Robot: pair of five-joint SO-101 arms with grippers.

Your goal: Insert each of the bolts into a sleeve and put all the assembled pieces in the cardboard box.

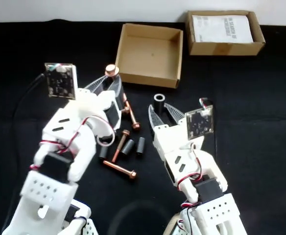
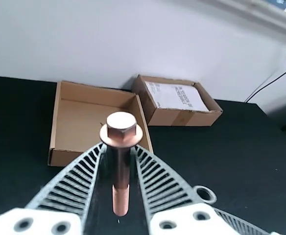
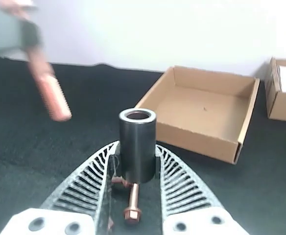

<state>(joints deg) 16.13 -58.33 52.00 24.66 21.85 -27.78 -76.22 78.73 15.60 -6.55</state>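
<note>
Gripping a copper bolt (image 1: 111,70) head-up, the left gripper (image 1: 107,84) sits near the table's middle. At its four o'clock, the right gripper (image 1: 160,111) clamps an upright black sleeve (image 1: 159,102). The cardboard box (image 1: 150,54) lies at twelve o'clock; loose bolts (image 1: 119,169) and sleeves (image 1: 128,147) lie between the arms.

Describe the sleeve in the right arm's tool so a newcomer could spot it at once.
Find the empty cardboard box at the far side of the table; just nearer the arms than its right corner is the right tool. A black sleeve stands upright in its grip, bore facing up. The other sleeves lie loose on the table among the bolts.
</note>
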